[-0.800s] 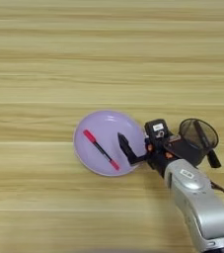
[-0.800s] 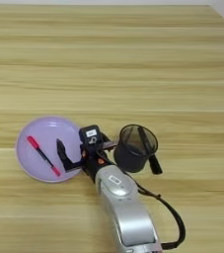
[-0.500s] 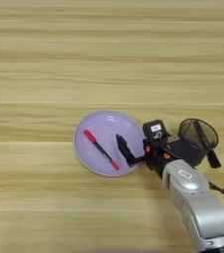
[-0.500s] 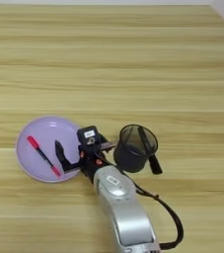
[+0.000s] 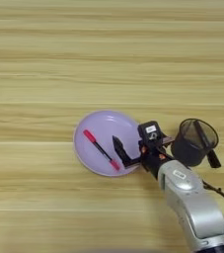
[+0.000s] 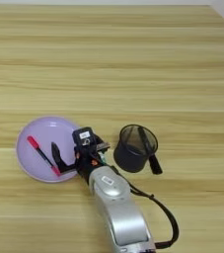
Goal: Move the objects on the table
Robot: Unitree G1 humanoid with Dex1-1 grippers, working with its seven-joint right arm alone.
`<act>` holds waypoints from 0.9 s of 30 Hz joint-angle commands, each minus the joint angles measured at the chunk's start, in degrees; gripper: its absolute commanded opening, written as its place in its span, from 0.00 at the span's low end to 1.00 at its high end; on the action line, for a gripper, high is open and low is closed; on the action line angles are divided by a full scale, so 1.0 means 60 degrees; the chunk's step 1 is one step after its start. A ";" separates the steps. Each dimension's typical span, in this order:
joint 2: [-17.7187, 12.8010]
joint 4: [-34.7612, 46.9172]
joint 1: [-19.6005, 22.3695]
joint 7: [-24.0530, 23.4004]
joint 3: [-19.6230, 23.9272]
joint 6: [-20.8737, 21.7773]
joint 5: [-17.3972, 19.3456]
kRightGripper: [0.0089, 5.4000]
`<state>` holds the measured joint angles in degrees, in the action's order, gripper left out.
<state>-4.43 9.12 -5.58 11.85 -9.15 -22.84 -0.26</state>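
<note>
Now, step: pen (image 5: 101, 150) lies in the purple plate (image 5: 91, 128); gripper (image 5: 119, 150) beside it
Fingers: open
Next: probably move toward the pen

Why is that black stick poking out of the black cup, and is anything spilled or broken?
Nothing looks spilled or broken. A dark stick leans tilted in the mesh cup, its end hanging over the rim onto the table. The pen lies slanted on the purple plate, beside the gripper.
</note>
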 commanded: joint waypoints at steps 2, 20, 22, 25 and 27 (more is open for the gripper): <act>0.0035 0.0373 0.0384 -0.0061 -0.0013 0.0435 -0.0001 1.00; 0.0043 -0.0429 0.0803 -0.0097 0.0044 0.0787 -0.0020 1.00; 0.0005 -0.0558 0.0876 -0.0102 0.0052 0.0805 -0.0064 1.00; -0.0041 -0.0729 0.0959 -0.0091 0.0091 0.0821 -0.0080 1.00; -0.0069 -0.0874 0.1000 -0.0066 0.0101 0.0864 -0.0083 1.00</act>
<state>-4.75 2.62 -2.79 11.73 -9.07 -20.34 -0.56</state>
